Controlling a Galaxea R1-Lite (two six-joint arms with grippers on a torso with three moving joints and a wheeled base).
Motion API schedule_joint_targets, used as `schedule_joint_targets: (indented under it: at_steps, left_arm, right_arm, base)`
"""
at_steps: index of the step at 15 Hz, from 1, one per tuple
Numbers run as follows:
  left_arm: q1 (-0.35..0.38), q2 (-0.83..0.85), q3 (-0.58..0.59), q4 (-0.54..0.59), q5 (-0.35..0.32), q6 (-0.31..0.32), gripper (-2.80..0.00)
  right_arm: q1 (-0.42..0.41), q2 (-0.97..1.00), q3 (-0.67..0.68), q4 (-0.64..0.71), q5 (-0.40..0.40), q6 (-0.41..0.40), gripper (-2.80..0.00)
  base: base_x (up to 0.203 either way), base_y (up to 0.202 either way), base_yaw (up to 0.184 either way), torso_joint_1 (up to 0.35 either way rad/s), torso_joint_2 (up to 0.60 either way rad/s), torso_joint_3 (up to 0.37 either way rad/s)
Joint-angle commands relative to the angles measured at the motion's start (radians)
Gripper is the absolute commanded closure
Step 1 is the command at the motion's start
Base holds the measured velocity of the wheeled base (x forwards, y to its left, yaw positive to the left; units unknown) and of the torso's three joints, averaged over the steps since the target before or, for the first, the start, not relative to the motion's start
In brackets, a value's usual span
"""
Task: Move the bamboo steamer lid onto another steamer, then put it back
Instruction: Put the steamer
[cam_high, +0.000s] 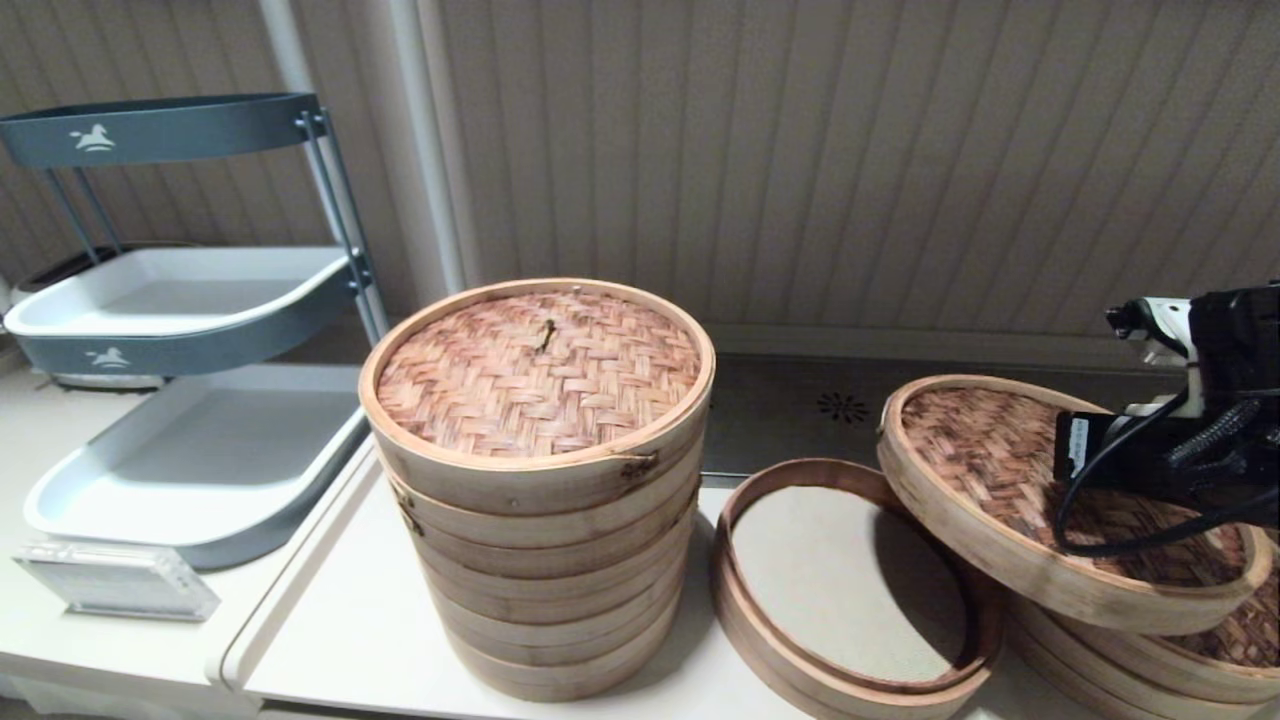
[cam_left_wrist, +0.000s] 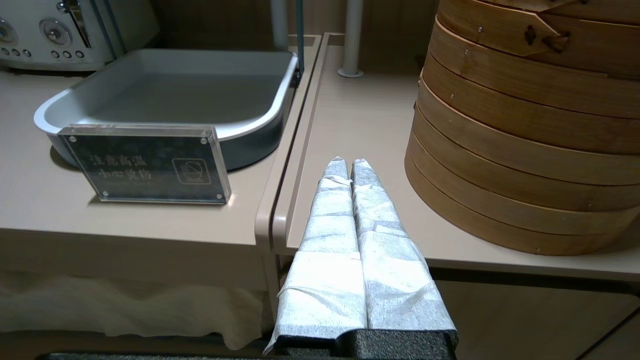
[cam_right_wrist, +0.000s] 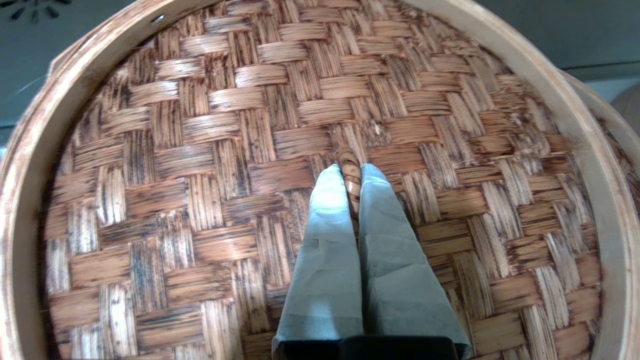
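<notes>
Gray rack (cam_high: 180, 300): It stands far on my left, on the counter. It has gray and white trays, one above the other.

Little sign (cam_left_wrist: 145, 165): A clear plastic sign stands in front of the lowest tray. It has writing on it.

My left gripper (cam_left_wrist: 348, 167): It hangs low by the front edge of the table (cam_left_wrist: 360, 110), between the sign and the tall steamer. My two wrapped fingers are pressed flat together. They hold nothing and touch nothing.

Tall steamer (cam_high: 540, 540): It is a big pale stack of many rings. It stands on the table near the middle. A lighter, reddish woven lid (cam_high: 540, 370) sits on top of it.

Another steamer (cam_high: 850, 600): It is low and round, with a flat pale floor. It sits on the table just to the right of the tall one. It is open on top.

The bamboo steamer lid (cam_high: 990, 450): It is dark brown and woven, with a pale rim. It is tilted. Its left edge hangs over the right side of the low steamer. Its right side is over a third stack of steamers (cam_high: 1180, 670) at the far right.

My right gripper (cam_right_wrist: 352, 176): It is over the middle of the dark lid. My two wrapped fingers are almost closed. They pinch the small knot handle (cam_right_wrist: 349, 167) between their tips.
</notes>
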Motion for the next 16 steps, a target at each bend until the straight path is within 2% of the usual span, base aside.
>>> schedule_joint_targets:
  at_steps: [1,6,16]
  left_arm:
    - [0.001,-0.002,0.025,-0.001,-0.001,0.0,0.0]
    - [0.0,-0.002,0.025,-0.001,0.001,0.0,0.0]
    - [0.0,-0.002,0.025,-0.001,0.001,0.0,0.0]
  right_arm:
    - [0.075,0.002,0.003,-0.001,-0.042,0.005,0.0]
    - [0.207,0.019,0.031,-0.005,-0.109,0.032,0.0]
    - [0.378,0.076,0.032,-0.006,-0.173,0.123,0.0]
  base:
    - [0.0,0.0,0.0,0.0,0.0,0.0]
    - [0.0,0.0,0.0,0.0,0.0,0.0]
    - [0.0,0.0,0.0,0.0,0.0,0.0]
